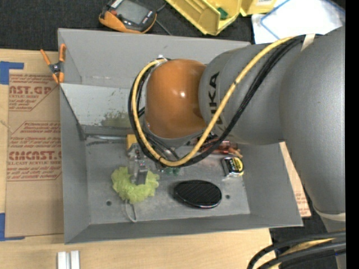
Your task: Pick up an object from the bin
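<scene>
Gripper (138,174) down on yellow-green fuzzy lump (130,189), left-centre of bin (101,161); you can't tell if spread or closed. Risk: soft lump squashes, slips on lift; watch black oval pad (196,194) nearby.

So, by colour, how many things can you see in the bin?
Green lump: 1
Black oval: 1
Black-and-yellow item: 1
Total: 3 in plain sight; the arm covers more of the bin.

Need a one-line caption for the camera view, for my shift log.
Gripper over a green fuzzy lump in the bin, black oval pad beside it.
</scene>
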`<state>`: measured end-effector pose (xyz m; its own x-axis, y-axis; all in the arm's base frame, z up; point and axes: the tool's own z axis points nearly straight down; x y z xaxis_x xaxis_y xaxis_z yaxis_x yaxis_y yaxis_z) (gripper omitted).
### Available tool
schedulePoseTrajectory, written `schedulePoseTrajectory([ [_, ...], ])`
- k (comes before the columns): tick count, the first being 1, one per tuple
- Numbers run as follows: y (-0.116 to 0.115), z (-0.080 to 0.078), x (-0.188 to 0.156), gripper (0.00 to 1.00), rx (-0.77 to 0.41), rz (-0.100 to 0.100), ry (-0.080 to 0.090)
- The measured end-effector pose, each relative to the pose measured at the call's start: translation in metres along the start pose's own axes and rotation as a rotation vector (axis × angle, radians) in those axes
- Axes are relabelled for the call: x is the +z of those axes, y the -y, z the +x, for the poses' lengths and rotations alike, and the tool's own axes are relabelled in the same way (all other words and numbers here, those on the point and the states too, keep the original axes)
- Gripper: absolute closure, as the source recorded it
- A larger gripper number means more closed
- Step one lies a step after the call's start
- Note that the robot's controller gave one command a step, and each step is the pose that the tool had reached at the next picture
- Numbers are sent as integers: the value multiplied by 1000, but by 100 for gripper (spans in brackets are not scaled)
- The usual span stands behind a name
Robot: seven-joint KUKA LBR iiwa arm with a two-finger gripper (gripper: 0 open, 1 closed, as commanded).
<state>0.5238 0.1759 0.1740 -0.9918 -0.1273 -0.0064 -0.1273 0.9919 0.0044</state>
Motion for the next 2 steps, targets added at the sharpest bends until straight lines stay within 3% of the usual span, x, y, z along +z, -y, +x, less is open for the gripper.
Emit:
schedulePoseTrajectory([
  [1, 13, -18, 40, 100, -14, -1, 2],
  [2, 6, -38, 39, 0, 0, -4, 7],
])
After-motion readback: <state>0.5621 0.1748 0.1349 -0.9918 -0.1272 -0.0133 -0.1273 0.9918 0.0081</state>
